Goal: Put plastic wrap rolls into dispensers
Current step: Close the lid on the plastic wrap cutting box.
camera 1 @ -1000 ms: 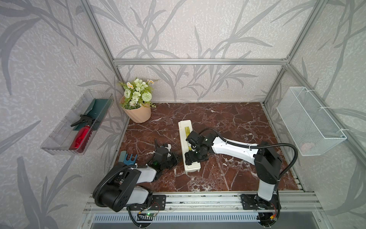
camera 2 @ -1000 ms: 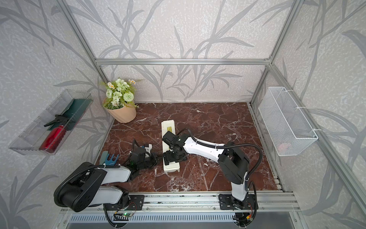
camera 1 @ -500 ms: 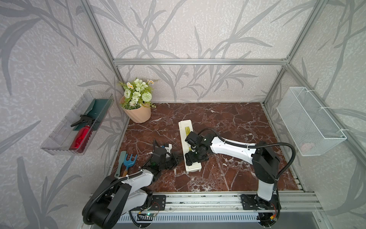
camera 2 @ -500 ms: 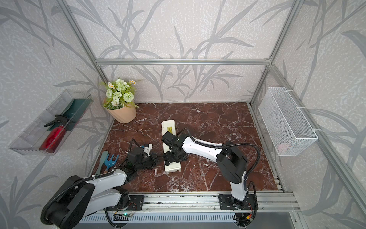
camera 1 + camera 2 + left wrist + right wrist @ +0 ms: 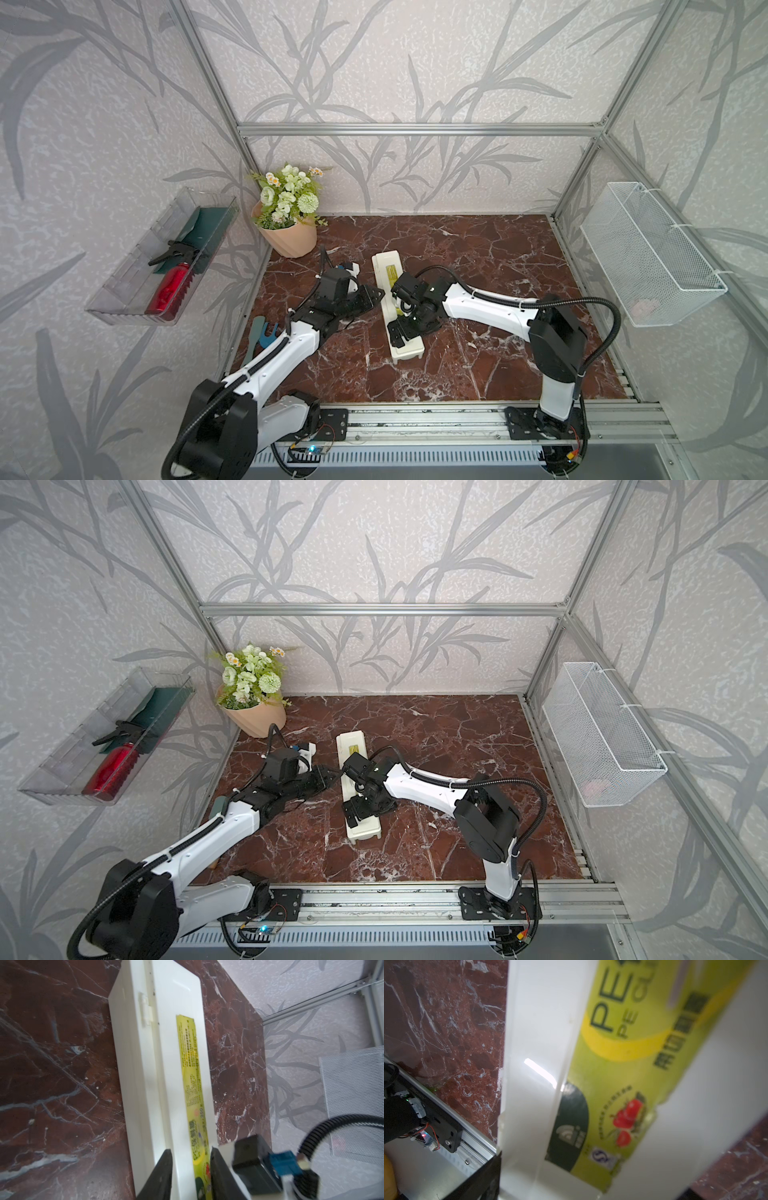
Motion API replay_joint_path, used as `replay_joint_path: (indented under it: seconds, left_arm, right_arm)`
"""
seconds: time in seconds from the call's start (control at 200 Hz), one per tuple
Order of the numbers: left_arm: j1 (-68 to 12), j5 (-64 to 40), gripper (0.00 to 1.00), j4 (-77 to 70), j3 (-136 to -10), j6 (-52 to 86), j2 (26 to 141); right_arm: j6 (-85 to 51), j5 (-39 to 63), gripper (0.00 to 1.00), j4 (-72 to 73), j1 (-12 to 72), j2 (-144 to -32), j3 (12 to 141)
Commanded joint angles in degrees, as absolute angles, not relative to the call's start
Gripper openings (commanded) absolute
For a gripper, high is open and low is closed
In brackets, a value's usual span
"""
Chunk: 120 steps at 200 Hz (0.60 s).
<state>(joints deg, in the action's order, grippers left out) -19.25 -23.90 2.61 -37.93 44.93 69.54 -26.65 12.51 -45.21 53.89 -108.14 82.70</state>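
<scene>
**1. Location.** The dispenser [image 5: 384, 266] lies flat near the middle of the tabletop [image 5: 490, 249]. Its long axis runs from the back edge toward the front edge, a little left of centre. Its lid [image 5: 178, 997] is shut, with the yellow-green label [image 5: 192, 1076] uppermost. We see no plastic wrap roll in any view, and with the lid down we cannot tell whether one is already inside.

**2. Grippers.** The right gripper [image 5: 409, 330] sits over the half of the box nearer the front edge. Its fingers [image 5: 483, 1176] are spread wide, one on each long side. The left gripper [image 5: 190, 1153] points at the box's left long side, its fingers [image 5: 164, 1169] a little apart and clamped on nothing.

**3. Handling.** We judge the dispenser to be a light, stiff, thin-walled shell with a glossy skin. It will likely slide on the polished stone and swing round if pushed at one end. We take hold across its narrow width near mid-length and clamp gently, since hard pressure could bow the walls and bind the lid. The hinge tab [image 5: 145, 1011] sits on the left long side, so we expect the lid to lift from the right long edge. A fingertip should hook there while the other gripper pins the base. A roll wants a grasp at mid-length: the core is firm, but the film is clingy and easily dented.
</scene>
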Motion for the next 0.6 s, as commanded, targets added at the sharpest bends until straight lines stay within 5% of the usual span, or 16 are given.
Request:
replay_joint_path:
  seconds: [0.0,0.395,0.595]
  left_arm:
    - [-18.09,-21.66,0.32,3.54,-41.4,42.16,74.58]
    - [-16.29,-18.51,0.35,3.72,-54.4,39.04,89.48]
    - [-13.28,-16.38,0.39,4.09,-57.39,37.9,91.22]
  right_arm:
    - [-23.25,11.29,1.0,-48.25,51.44,-105.04,82.92]
    - [-19.3,15.33,1.0,-47.4,45.91,-106.11,88.45]
    - [-15.95,9.94,1.0,-51.74,45.27,-113.52,102.52]
